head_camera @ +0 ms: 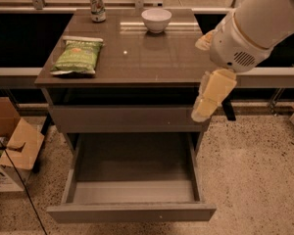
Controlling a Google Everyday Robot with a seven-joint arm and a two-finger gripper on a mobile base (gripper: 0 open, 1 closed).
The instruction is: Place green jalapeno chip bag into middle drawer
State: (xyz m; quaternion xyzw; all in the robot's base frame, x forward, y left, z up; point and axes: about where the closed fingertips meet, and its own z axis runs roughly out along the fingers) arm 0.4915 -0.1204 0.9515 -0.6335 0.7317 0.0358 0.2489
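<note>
Pincer [211,96] hanging by the desk's [152,58] right front corner

It is pointing downward before the upper drawer front [122,119]; it is wide apart. The green jalapeno chip bag [78,58] is lying flat near the desk's left edge, well apart from the pincer; the middle drawer [132,213] is standing open below.

Bag [78,57] on table [152,58] L, jaws R

text: none legible | gripper [206,104]: by tabletop [152,58] right front corner
</note>
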